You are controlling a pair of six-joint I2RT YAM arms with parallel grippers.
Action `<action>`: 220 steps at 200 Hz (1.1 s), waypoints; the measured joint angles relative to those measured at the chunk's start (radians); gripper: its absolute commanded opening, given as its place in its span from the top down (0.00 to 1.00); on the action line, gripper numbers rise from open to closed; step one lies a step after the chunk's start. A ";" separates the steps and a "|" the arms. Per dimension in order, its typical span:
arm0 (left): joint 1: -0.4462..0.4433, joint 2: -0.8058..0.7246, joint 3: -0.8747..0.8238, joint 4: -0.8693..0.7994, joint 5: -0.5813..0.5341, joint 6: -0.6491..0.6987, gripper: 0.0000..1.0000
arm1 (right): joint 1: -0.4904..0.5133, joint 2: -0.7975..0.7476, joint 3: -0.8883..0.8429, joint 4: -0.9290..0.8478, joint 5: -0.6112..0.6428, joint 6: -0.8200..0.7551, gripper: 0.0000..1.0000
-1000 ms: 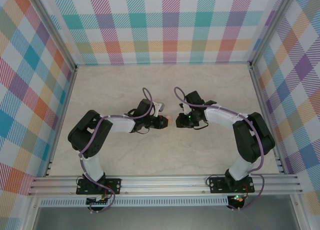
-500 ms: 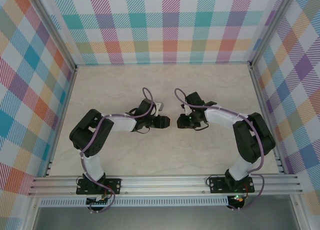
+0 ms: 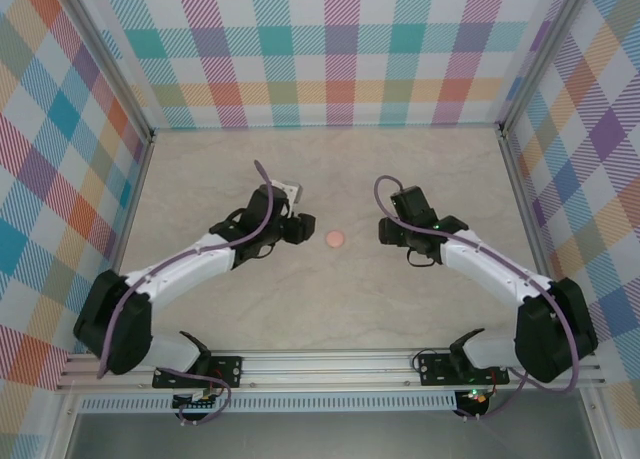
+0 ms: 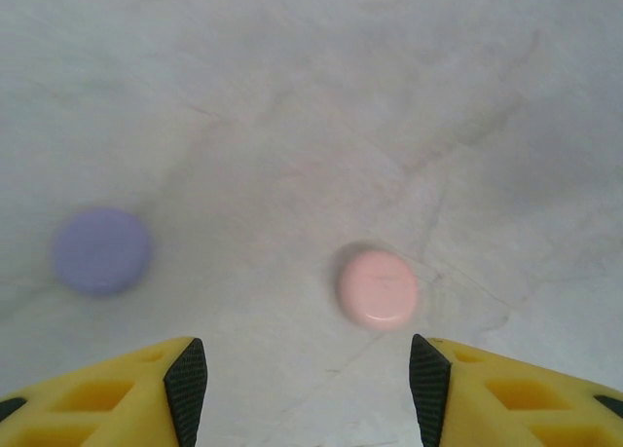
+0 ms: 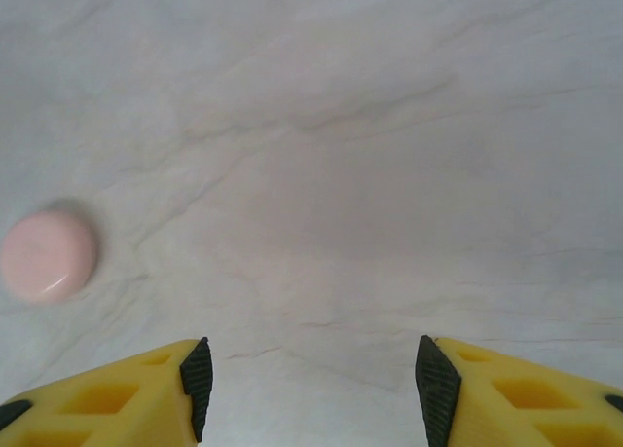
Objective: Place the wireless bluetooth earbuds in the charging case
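Note:
A round pink charging case [image 3: 335,239] lies shut on the table between my two grippers. My left gripper [image 3: 307,229] stands just left of it, open and empty. In the left wrist view the pink case [image 4: 379,288] lies ahead of the open gripper [image 4: 307,369], nearer the right fingertip [image 4: 429,374]. A round purple case [image 4: 101,250] lies farther off to the left, also shut. My right gripper [image 3: 383,231] stands right of the pink case, open and empty. In the right wrist view the pink case [image 5: 47,255] sits far left of the open gripper [image 5: 313,369]. The earbuds are hidden.
The marble-patterned table [image 3: 330,169] is walled by checked panels at the back and both sides. An aluminium rail [image 3: 330,364] with the arm bases runs along the near edge.
Both grippers met at the pink case in the middle a second ago. They have since opened and drawn apart, left arm leftward and right arm rightward, leaving the case on the table.

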 measured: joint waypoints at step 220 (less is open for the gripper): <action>0.436 -0.123 -0.528 0.573 -0.220 0.269 0.06 | -0.457 -0.135 -0.521 0.777 -0.060 -0.245 0.26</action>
